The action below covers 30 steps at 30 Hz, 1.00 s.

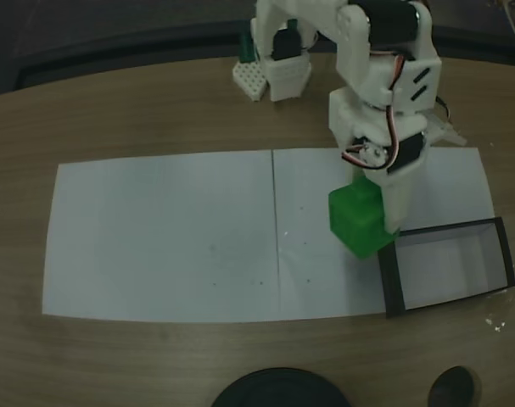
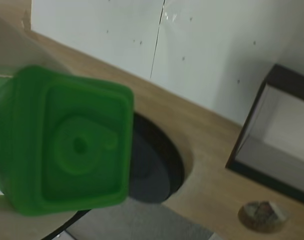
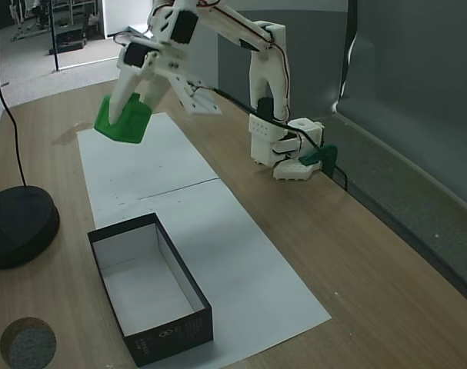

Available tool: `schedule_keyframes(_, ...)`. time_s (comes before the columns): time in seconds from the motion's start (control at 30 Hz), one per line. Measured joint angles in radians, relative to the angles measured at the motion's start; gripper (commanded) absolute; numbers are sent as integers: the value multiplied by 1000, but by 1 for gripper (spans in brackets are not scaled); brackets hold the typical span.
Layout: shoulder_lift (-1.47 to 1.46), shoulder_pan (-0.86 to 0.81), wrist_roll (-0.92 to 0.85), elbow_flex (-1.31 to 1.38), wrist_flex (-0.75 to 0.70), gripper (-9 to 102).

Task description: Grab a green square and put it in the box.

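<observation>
Right up against the wrist lens, the green square [image 2: 66, 142] is held clamped in the pincer [image 3: 124, 115], lifted off the desk [image 3: 356, 261], so if dropped early, the box [image 3: 188, 288] would probably be missed.

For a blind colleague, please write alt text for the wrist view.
A bright green plastic cube with a round raised stud, held in the gripper, fills the left. Behind lie white paper sheets on a wooden table, and at right a black-walled, white-floored box.
</observation>
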<state>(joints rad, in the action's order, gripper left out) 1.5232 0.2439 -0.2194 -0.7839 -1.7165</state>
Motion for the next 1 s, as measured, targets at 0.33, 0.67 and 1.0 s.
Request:
schedule_keyframes(0.33,-109,256,0,123,100,9)
schedule_keyframes(0.67,-364,328,0,133,253,9)
schedule_keyframes(1.0,-480,327,57,141,275,36)
